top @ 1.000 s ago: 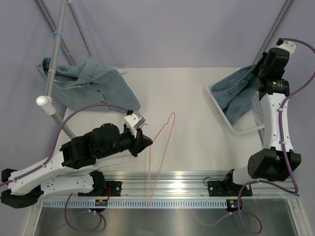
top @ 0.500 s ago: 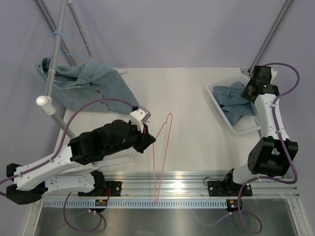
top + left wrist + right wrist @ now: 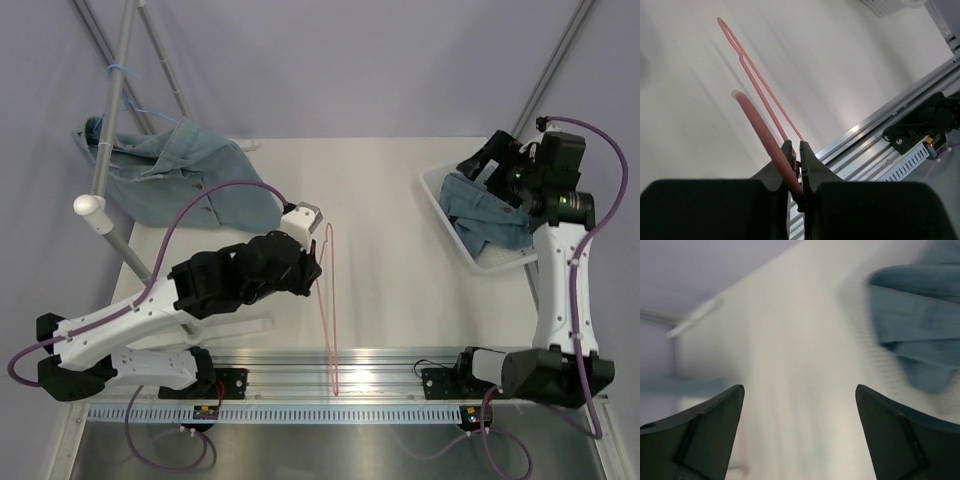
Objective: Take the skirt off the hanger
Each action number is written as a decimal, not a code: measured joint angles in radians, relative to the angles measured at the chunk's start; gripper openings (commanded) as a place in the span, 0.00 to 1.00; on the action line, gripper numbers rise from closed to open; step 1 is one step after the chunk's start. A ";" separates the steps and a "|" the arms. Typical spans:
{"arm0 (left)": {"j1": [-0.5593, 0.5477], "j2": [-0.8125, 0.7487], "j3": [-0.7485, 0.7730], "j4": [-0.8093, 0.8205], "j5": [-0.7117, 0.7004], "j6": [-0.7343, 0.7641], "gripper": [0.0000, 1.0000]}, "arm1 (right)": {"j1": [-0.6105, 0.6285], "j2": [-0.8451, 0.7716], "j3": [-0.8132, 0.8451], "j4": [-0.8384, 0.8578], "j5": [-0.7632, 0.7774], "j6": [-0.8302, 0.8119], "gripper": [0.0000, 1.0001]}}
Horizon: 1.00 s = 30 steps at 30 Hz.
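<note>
The denim skirt [image 3: 488, 212] lies crumpled in the white basket [image 3: 436, 196] at the table's right; in the right wrist view the skirt [image 3: 915, 315] shows blurred at upper right. My right gripper [image 3: 487, 160] hovers over the basket's far left corner, open and empty, and the right wrist view shows the same gripper [image 3: 799, 387] with its jaws far apart. The pink wire hanger [image 3: 328, 300] is bare and hangs edge-on over the table's front. My left gripper [image 3: 312, 270] is shut on it. In the left wrist view the hanger [image 3: 757, 80] runs out from between the gripper's [image 3: 796, 150] jaws.
Another denim garment [image 3: 175, 172] hangs on the grey rack [image 3: 105, 130] at the far left, its pole end [image 3: 90, 207] jutting over the table corner. An aluminium rail [image 3: 400, 365] runs along the near edge.
My right gripper has opened and let the skirt drop into the basket, and it has swung left to the basket's far left corner. My left arm has carried the hanger a little toward the table's far side and turned it edge-on.
</note>
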 measured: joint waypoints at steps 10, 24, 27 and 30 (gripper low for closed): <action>0.000 0.166 0.143 -0.203 -0.168 -0.185 0.00 | 0.341 -0.285 -0.315 0.097 -0.352 0.122 0.88; 0.097 0.529 0.741 -0.473 -0.290 -0.217 0.00 | 0.981 -0.421 -0.317 -0.089 0.116 0.099 0.47; 0.123 0.562 0.793 -0.515 -0.286 -0.204 0.00 | 1.021 -0.468 -0.378 -0.094 0.165 0.097 0.44; 0.157 0.563 0.816 -0.545 -0.279 -0.197 0.00 | 1.049 -0.520 -0.441 -0.096 0.192 0.097 0.45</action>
